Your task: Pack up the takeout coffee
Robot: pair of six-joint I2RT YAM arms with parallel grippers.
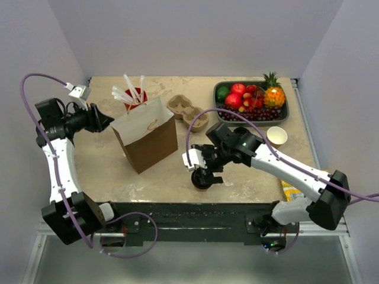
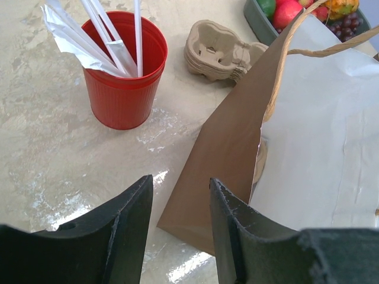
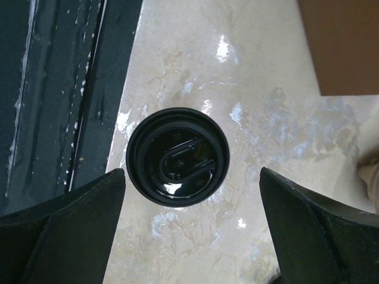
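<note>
While the table [image 1: 106, 171] carries an upright brown paper bag [image 1: 148, 139] with its mouth open, you have the left gripper [image 2: 179, 183] at the bag's rim, fingers apart with nothing in the gap. Your right gripper [image 3: 192, 171] hangs over the takeout coffee [image 3: 177, 164], jaws spread wide and clear of its black lid on both sides. That cup stands on the table by the near edge, right of the bag and apart from it.
</note>
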